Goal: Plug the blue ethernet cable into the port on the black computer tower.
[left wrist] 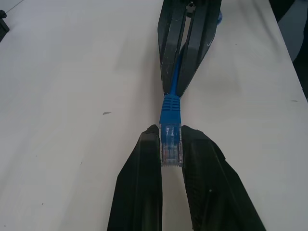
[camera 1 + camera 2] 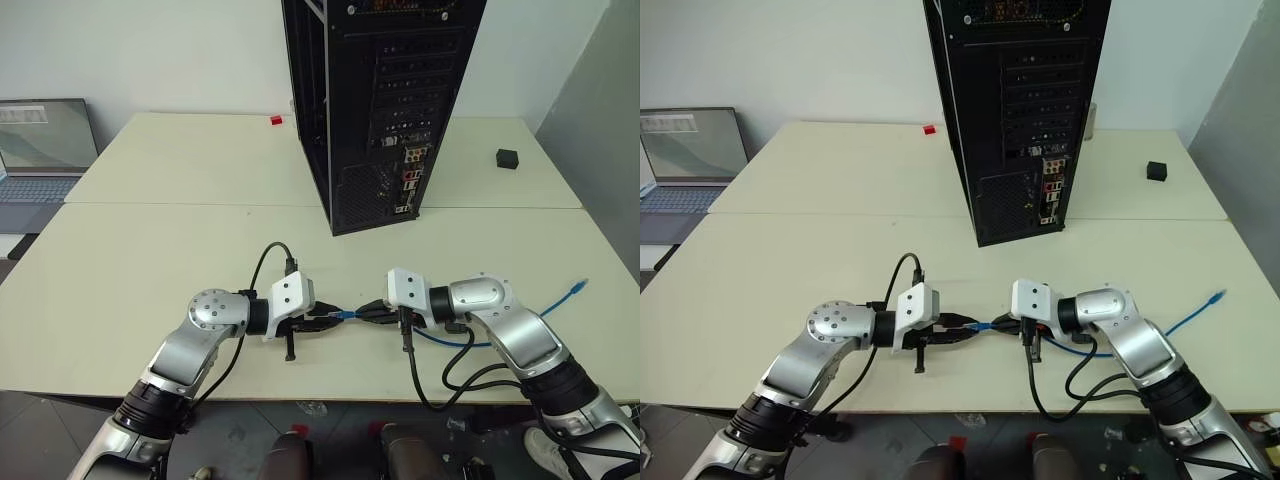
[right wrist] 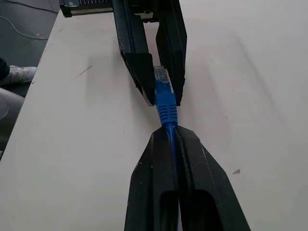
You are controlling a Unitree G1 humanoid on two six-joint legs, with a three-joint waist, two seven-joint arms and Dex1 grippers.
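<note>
The blue ethernet cable's plug hangs just above the near table, between my two grippers, which face each other. My left gripper is shut on the clear-blue plug. My right gripper is shut on the cord right behind the plug's boot. The cord loops back past my right arm, and its other plug lies at the table's right. The black computer tower stands upright at the far middle, rear face toward me. The port sits in its coloured connector cluster, low on that face.
A grey laptop sits open at the far left. A small black box lies right of the tower and a small red piece left of it. Black robot wires hang over the table's front edge.
</note>
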